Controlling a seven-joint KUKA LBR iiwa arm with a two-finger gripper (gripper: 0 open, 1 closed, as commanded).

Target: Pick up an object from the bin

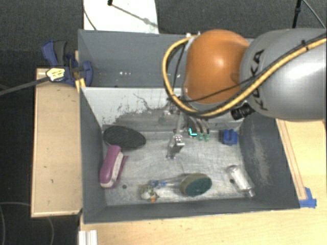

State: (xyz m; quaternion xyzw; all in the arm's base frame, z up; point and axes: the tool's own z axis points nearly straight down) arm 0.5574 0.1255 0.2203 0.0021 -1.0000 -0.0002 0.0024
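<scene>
The hand (176, 148) hangs low over bare floor at the centre of the bin (97, 152), spread or pressed together I cannot tell, likely poised there because the nearest loose thing, a round teal brush (196, 185), lies just below it in the frame.

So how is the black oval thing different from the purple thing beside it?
The black oval thing is dark all over; the purple thing is purple with a white side. The black oval thing is wide and rounded, while the purple thing is long and narrow. The black oval thing lies crosswise, nearer the back wall; the purple thing runs toward the front. Both lie at the left of the bin, close together.
</scene>
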